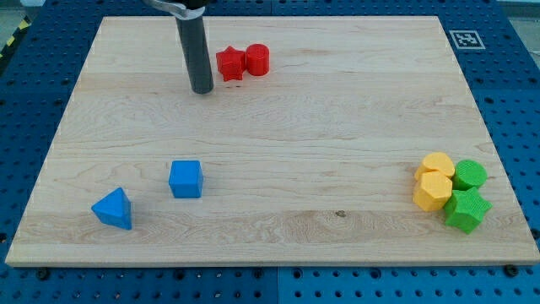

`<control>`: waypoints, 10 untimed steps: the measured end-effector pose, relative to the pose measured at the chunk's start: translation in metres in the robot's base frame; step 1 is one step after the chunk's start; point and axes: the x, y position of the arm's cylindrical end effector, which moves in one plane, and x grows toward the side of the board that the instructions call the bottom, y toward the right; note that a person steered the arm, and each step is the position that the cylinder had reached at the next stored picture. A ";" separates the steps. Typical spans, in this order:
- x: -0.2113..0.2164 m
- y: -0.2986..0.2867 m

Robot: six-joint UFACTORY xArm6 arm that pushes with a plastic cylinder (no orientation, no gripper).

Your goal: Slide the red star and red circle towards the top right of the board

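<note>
The red star [229, 64] and the red circle [257, 60] sit touching each other near the view's top, left of the middle of the wooden board [337, 127]. The star is on the left and the circle on the right. My tip [202, 89] rests on the board just left of and slightly below the red star, a small gap apart from it. The dark rod rises from it out of the view's top.
A blue cube [186, 179] and a blue triangle [113, 209] lie at the bottom left. Two yellow blocks [435, 177] and two green blocks [467, 196] cluster at the bottom right edge. A marker tag [466, 39] is on the top right corner.
</note>
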 end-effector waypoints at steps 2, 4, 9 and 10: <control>-0.053 0.000; -0.032 0.015; -0.076 0.118; -0.081 0.147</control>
